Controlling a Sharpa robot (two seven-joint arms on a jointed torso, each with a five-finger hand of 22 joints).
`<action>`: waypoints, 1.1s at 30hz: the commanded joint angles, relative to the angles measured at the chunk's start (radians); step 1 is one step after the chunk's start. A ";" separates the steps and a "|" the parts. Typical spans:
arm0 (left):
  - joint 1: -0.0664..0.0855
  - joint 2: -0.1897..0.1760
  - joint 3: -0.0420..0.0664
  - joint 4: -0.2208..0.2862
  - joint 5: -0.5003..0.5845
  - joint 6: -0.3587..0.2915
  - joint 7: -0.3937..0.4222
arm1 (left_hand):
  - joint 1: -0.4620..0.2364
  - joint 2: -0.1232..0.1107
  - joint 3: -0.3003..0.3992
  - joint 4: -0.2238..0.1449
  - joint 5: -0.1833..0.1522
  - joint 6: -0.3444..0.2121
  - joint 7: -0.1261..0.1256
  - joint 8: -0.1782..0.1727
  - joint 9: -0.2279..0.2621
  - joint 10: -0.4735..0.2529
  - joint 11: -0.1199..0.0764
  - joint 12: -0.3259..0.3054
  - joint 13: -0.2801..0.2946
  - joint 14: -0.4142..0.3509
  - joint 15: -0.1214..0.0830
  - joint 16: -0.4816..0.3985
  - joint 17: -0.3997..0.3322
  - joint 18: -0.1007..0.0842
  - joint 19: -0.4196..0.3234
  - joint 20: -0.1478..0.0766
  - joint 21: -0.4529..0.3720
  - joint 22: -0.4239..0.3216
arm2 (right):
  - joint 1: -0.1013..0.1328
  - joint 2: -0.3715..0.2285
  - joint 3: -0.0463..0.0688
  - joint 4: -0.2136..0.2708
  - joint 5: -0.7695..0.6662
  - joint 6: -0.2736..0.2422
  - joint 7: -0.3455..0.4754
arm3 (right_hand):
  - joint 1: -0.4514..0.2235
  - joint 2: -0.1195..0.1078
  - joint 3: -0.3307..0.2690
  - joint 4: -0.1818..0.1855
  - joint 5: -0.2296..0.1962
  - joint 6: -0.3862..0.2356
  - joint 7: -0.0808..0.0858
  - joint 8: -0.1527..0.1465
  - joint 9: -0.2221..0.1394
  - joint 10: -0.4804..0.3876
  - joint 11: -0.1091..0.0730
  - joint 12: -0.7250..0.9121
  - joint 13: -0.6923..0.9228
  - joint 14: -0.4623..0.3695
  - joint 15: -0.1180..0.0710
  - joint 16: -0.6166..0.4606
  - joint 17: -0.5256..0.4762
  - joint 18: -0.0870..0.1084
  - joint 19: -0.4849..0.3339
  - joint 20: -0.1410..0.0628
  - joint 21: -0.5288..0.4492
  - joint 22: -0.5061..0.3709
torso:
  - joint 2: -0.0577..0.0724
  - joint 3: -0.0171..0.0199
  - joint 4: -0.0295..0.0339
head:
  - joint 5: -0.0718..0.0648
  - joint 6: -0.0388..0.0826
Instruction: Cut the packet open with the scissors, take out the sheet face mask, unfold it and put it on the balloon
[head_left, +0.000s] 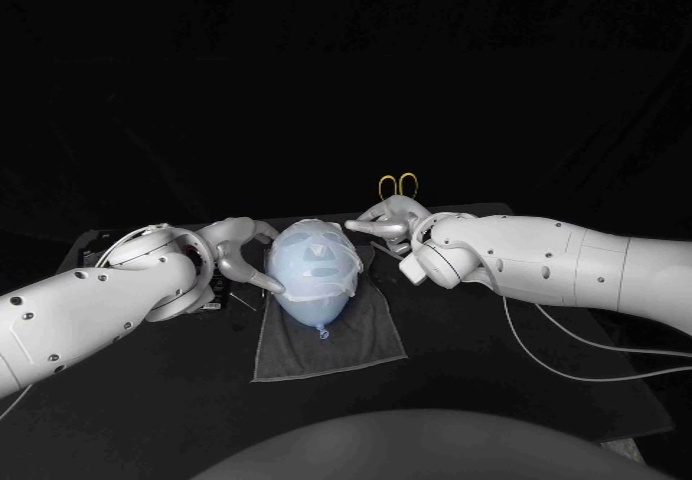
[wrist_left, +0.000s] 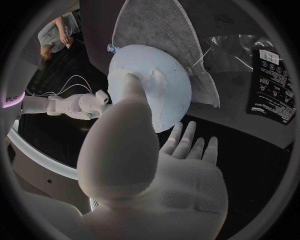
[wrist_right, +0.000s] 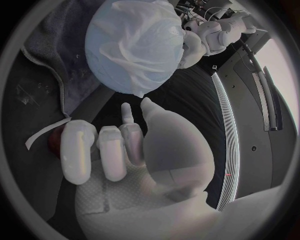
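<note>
Your left hand lies against the balloon's left side. Its thumb rests on the mask and its other fingers are straight and apart, gripping nothing.

Your right hand sits at the balloon's far right. Most of its fingers are curled in, with the thumb and one finger reaching toward the mask's hanging corner. They do not pinch it: there is a visible gap between their tips.

The mask is spread over the balloon's upper face, and its far edge is hidden.

The packet lies flat on the table to the balloon's left, past the towel. Its contents cannot be made out.

A cut strip lies by the right hand, beside something red that cannot be identified.

The scissors lie beyond the balloon, with just the yellow loops visible.

The balloon rests on the towel's far half, and bare towel runs from its knot toward you. Open table surrounds the towel.
</note>
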 joint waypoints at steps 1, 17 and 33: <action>-0.001 -0.014 0.002 0.019 0.052 -0.079 0.088 | 0.008 0.001 0.002 -0.001 -0.001 0.011 0.102 0.005 0.003 0.015 0.007 0.008 0.003 0.014 0.008 0.008 0.007 -0.002 -0.001 -0.001 -0.001 -0.001 | 0.001 -0.012 0.001 0.016 -0.003 0.000 0.027 | -0.005 -0.008 -0.009 0.000 -0.002 -0.008 0.001 -0.003 -0.001 0.007 0.009 0.001 0.141 0.114 -0.003 0.004 0.263 -0.010 0.054 0.007 0.001 0.218 | 0.000 0.0005 0.0000 | 0.001 0.000; 0.054 -0.134 0.039 0.147 0.350 -0.074 0.267 | 0.002 -0.001 0.000 -0.001 0.000 -0.033 0.147 -0.032 -0.018 0.000 0.059 -0.013 -0.001 0.030 0.062 0.012 0.012 0.000 -0.001 0.002 0.001 -0.001 | -0.001 -0.072 0.000 0.034 0.043 -0.029 0.113 | -0.015 -0.015 -0.046 0.022 -0.002 -0.017 0.003 -0.004 -0.002 -0.040 0.012 -0.053 0.086 0.109 0.001 -0.004 0.245 -0.005 0.046 0.013 -0.020 0.212 | -0.002 0.0004 -0.0023 | 0.006 0.007; 0.111 -0.031 0.041 0.085 0.368 -0.074 0.136 | -0.002 0.003 0.028 0.000 0.002 0.003 0.150 -0.016 -0.008 0.083 0.069 0.023 0.009 0.088 0.068 0.035 0.037 -0.007 0.024 0.003 0.011 0.005 | -0.010 -0.099 0.000 0.036 0.055 -0.054 0.164 | 0.054 0.021 -0.161 0.082 -0.002 -0.026 -0.004 0.010 0.001 -0.230 0.003 -0.451 -0.270 0.094 -0.008 -0.030 0.192 -0.005 0.047 0.007 -0.017 0.212 | -0.005 0.0027 -0.0037 | 0.006 0.033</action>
